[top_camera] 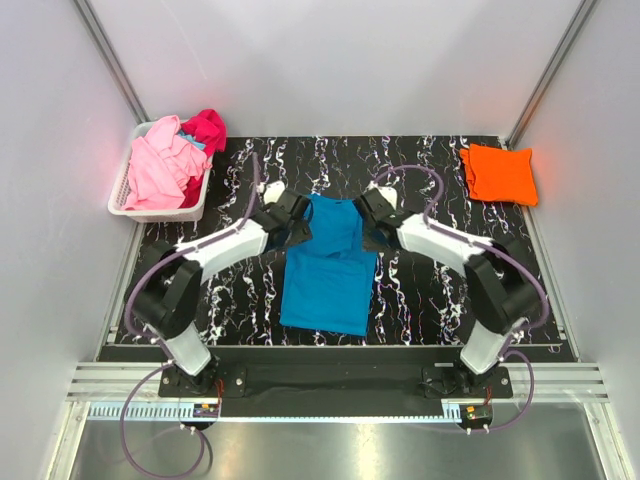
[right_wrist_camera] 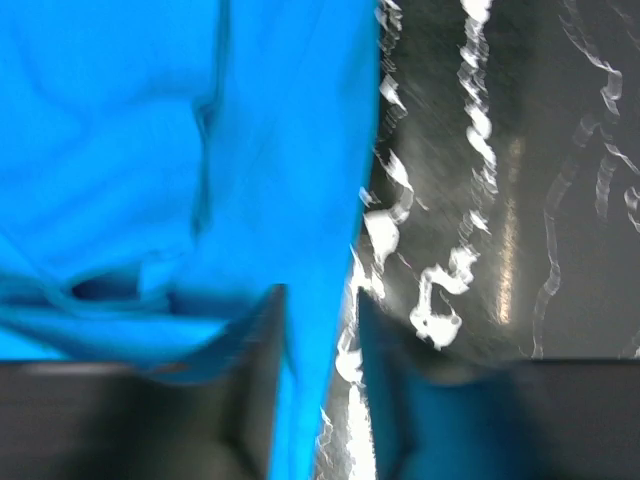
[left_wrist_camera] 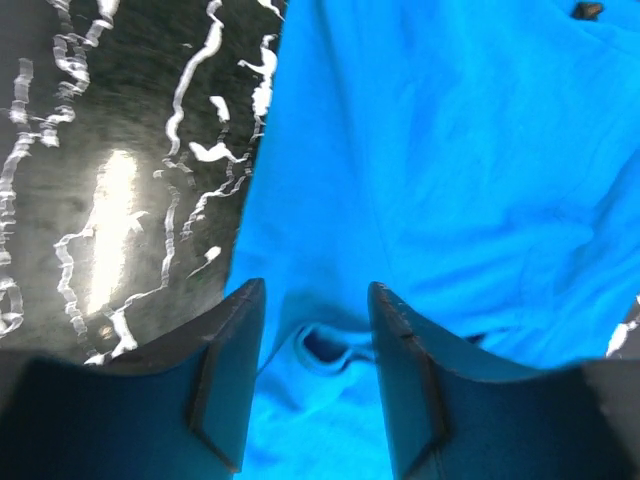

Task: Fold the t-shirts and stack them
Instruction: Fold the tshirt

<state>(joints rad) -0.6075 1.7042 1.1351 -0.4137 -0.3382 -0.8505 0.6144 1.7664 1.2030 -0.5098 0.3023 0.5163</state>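
The turquoise tee lies flat in the middle of the worktop, running from near to far. Its far part is about as wide as the near part, with a crease across where they meet.

The two pincers flank that far part. The left pincer is at the tee's left edge with its jaws apart. A small pucker of blue cloth lies in the gap between them and neither jaw presses on it. The right pincer is at the right edge. Its view is blurred, but the jaws stand apart there too. The hem runs up between them beside the left jaw, and bare worktop shows between the cloth and the other jaw.

The left arm and right arm both rise from the near edge. Their elbows are thrown out toward the sides and their forearms slant inward and low, so the wrists face each other across the tee.

An orange tee lies folded square near the far right corner. At the far left corner stands a white basket heaped with a pink tee, with a magenta tee behind it.
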